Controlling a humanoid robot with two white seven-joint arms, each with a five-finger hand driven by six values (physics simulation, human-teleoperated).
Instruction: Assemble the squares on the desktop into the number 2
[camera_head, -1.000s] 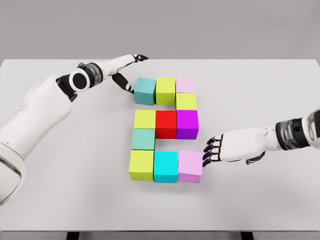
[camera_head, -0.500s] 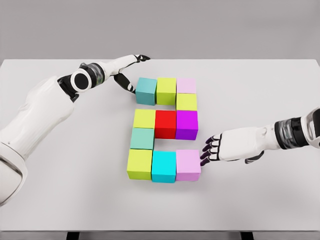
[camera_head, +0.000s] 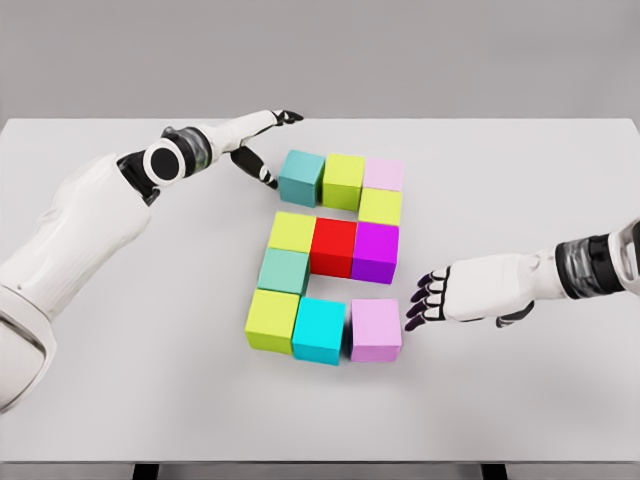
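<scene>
Figure 2 nearly complete on the white surface (camera_head: 120, 400).
Blocks (camera_head: 333, 247) laid out mid-surface: top row, right link, middle row, left link, bottom row all present (slightly askew; narrow gap beside pink block (camera_head: 376, 329)). Squaring up left. Left hand (camera_head: 255, 145) near teal block (camera_head: 300, 177), fingers spread, holding nothing; right hand (camera_head: 455, 296) just beside pink, fingers relaxed.

Right arm (camera_head: 590, 268) cut off at 3 o'clock edge; left arm (camera_head: 60, 250) cut off at 8 o'clock edge.
</scene>
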